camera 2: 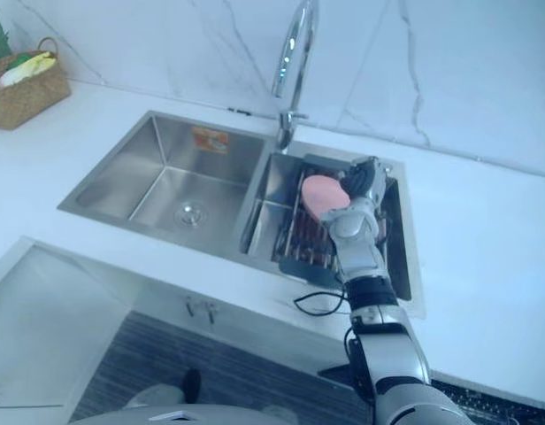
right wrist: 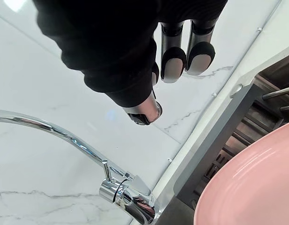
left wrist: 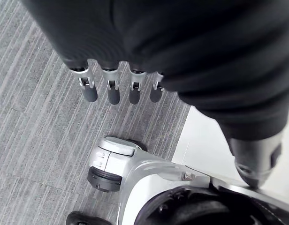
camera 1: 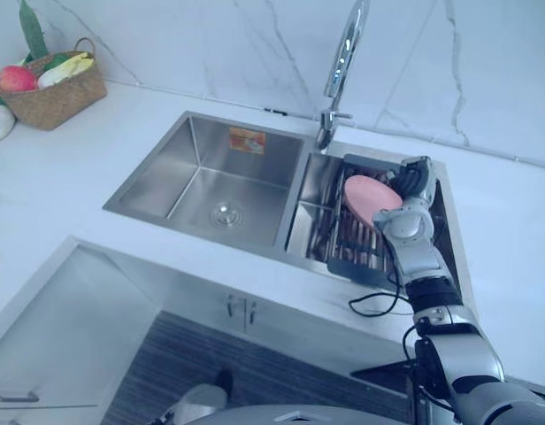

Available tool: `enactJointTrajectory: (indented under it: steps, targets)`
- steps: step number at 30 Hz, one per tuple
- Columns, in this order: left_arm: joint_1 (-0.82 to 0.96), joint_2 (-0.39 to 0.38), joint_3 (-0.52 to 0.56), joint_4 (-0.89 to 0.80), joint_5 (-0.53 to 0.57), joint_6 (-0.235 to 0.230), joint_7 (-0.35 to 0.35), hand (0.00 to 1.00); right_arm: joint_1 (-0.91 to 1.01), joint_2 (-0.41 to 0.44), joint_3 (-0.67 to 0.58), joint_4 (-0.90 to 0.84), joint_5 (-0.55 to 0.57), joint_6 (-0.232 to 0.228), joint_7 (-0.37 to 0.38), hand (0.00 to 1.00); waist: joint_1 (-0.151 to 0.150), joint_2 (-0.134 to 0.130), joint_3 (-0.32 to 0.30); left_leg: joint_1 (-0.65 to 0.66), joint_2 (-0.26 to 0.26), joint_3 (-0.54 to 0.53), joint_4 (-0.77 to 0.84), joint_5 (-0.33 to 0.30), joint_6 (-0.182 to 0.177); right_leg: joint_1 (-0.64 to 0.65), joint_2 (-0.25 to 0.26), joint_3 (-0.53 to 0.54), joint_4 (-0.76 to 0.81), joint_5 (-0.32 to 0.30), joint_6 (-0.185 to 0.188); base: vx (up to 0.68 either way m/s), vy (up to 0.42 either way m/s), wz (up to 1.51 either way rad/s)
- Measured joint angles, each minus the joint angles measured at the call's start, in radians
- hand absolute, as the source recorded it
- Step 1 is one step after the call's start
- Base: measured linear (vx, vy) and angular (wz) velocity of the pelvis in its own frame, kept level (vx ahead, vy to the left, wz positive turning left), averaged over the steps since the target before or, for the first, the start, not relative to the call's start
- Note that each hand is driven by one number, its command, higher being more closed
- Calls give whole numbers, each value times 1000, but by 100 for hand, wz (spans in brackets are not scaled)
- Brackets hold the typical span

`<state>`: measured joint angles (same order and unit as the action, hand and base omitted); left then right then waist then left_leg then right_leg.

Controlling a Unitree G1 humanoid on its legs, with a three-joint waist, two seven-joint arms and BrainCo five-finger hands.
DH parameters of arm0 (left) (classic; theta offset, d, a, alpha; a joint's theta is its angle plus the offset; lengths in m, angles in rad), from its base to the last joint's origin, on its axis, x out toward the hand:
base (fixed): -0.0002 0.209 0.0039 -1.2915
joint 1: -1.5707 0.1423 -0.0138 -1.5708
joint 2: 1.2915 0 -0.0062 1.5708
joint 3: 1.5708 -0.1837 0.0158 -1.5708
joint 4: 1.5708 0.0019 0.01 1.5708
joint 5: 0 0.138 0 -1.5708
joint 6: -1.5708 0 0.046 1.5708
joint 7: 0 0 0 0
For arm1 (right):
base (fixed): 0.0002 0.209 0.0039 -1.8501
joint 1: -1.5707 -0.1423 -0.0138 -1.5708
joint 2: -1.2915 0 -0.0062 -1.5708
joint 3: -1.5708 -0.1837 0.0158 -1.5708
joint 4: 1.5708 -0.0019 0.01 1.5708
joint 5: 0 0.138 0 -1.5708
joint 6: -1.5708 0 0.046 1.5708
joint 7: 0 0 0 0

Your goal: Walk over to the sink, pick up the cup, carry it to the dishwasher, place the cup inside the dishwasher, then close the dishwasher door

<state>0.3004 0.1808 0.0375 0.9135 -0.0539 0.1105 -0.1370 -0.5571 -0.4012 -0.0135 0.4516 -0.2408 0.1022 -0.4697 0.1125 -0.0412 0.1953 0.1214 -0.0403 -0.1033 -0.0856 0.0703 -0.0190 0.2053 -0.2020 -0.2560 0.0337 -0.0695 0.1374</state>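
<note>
Where right hand (camera 1: 415,180) overhangs cup (camera 1: 367,197), faucet (camera 1: 343,55) stands near.

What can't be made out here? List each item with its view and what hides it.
- Cup: eye views, right side hidden behind the right hand; right wrist view, cut off by the picture's edge.
- Hand-to-cup contact: too small in the eye views.
- Dish rack: eye views, right part behind the arm.
- Faucet: eye views, top of the arch cut off by the top edge.
</note>
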Motion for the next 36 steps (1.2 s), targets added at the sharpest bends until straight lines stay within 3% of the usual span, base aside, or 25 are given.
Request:
enactJointTrajectory:
  steps: [3, 4, 8, 11, 18, 22, 23, 28, 35, 36]
  targets:
    - [1, 0, 0, 0, 0, 0, 0, 0, 5, 1, 0, -8, 0, -8, 1, 100, -4, 0, 0, 0, 1, 1, 0, 0, 0, 0, 0, 1, 0, 0, 0, 0, 0, 0]
    - [1, 0, 0, 0, 0, 1, 0, 0, 5, 1, 0, -8, 0, -8, 2, 0, -4, 0, 0, 1, 1, 2, 0, 0, 0, 0, 0, 2, 0, 0, 0, 0, 0, 0]
    - [1, 0, 0, 0, 0, 1, 0, 0, 5, 2, 0, -10, 11, 3, 11, 0, -3, -1, 0, 1, 1, 7, 0, -1, 0, -2, 0, 6, 0, 3, 5, -8, 0, -2]
    - [1, 0, 0, 0, 0, 1, 1, 0, 17, 4, 1, -53, 48, 22, 58, 0, -3, -1, 0, 1, 3, 19, 0, -3, 0, -10, 1, 20, 0, 5, 3, -16, 4, -12]
    - [2, 6, 5, 0, 0, 14, 1, 0, 98, 6, 0, -131, 79, 72, 289, 0, -14, -13, -8, 3, 9, 30, 0, -5, -2, -13, 6, 31, 0, 8, 3, -12, -1, -4]
    - [4, 4, 11, 0, 0, 14, 1, 0, 153, 5, -1, -188, 79, 70, 372, 0, -18, -14, -9, 2, 20, 60, 0, -11, -4, -30, 14, 60, 0, 12, -3, -39, -2, -22]
    - [9, 5, 12, 0, 0, 15, 1, 0, 179, 3, -1, -211, 78, 60, 399, 0, -30, -15, -10, 2, 22, 70, 0, -12, -4, -33, 16, 68, 0, 14, -1, -26, -4, -19]
    - [10, 10, 11, 3, 0, 15, 4, 0, 260, 0, -29, -246, 76, 36, 445, 0, -55, -20, -20, 3, 23, 82, 0, -17, -4, -38, 16, 82, 0, 18, 6, -10, 0, -9]
    - [8, 9, 1, 3, -1, 16, 24, 0, 275, 1, -39, -247, 39, 0, 441, 0, -57, -22, -28, 5, 23, 89, 0, -17, -4, -44, 17, 89, -2, 25, 6, 2, -3, -2]
    - [8, 7, 1, 5, -1, 24, 24, 0, 280, 10, -39, -280, 99, -85, 327, 0, -58, -19, -37, 4, 23, 90, 0, -17, -4, -42, 17, 91, -2, 21, -1, 0, 0, 0]
